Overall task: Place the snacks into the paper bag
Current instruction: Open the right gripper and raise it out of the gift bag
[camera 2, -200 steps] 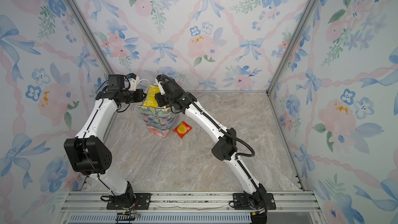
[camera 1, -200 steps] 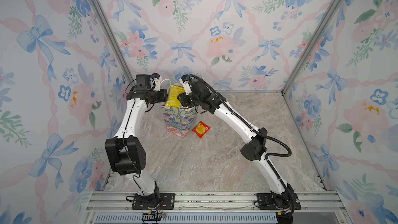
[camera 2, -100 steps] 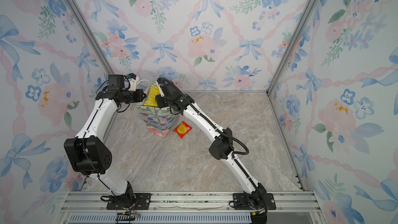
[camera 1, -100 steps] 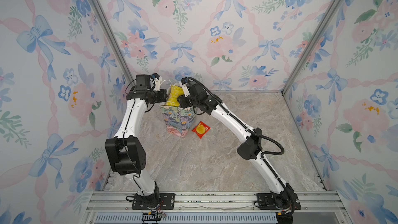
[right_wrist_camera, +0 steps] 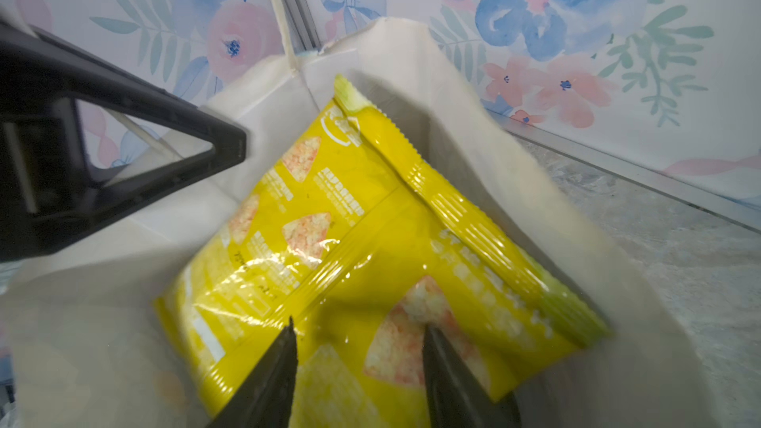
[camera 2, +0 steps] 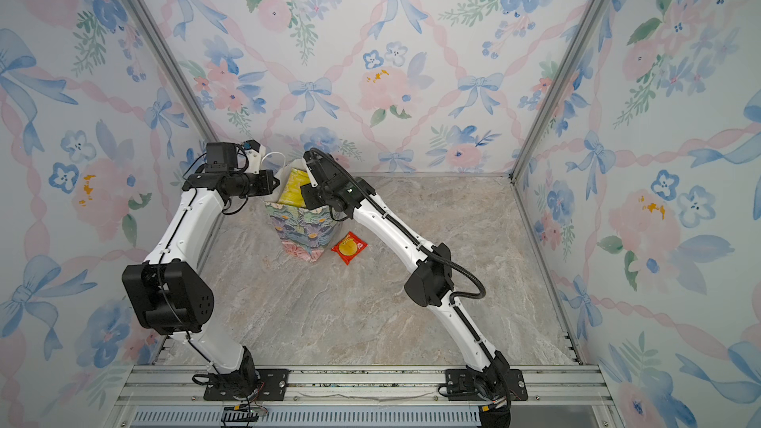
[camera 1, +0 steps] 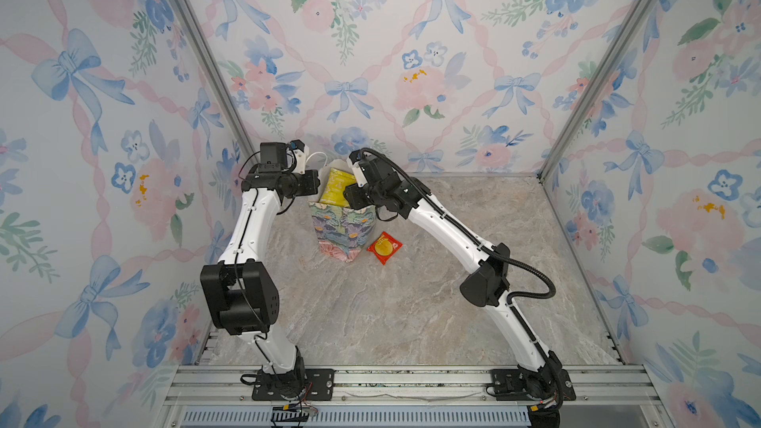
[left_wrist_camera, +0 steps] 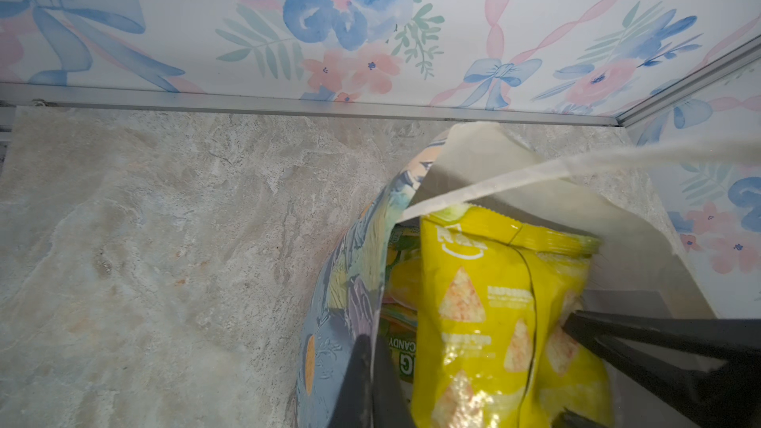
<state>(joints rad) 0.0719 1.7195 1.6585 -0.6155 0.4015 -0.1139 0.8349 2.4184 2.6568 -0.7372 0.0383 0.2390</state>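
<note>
- The left gripper (left_wrist_camera: 370, 349) has its fingers pressed flat together on a side wall of the paper bag (left_wrist_camera: 341, 282). One finger is outside the printed face and one is inside it.
- The right gripper (right_wrist_camera: 358, 329) reaches down into the bag's mouth. Its fingers (right_wrist_camera: 278, 374) stand a middling width apart, and the glossy face of the yellow bag (right_wrist_camera: 350, 240) shows in the gap. They do not visibly squeeze it.
- The yellow bag sits inside the paper bag, tilted with one corner up, leaning against the white inner wall.
- In the left wrist view, a green candy packet (left_wrist_camera: 405, 358) lies deeper in the paper bag, partly hidden by the yellow bag.
- A white cord handle (camera 1: 318, 155) arches above the rim beside the left wrist.
- In both top views the paper bag (camera 1: 344, 228) (camera 2: 302, 232) stands upright on the marble table (camera 1: 391, 314). It is near the back wall, between the two arms.
- A small red packet (camera 1: 384, 247) (camera 2: 349, 247) lies flat on the table, outside the paper bag. It is just beside the bag's foot, on the right arm's side.
</note>
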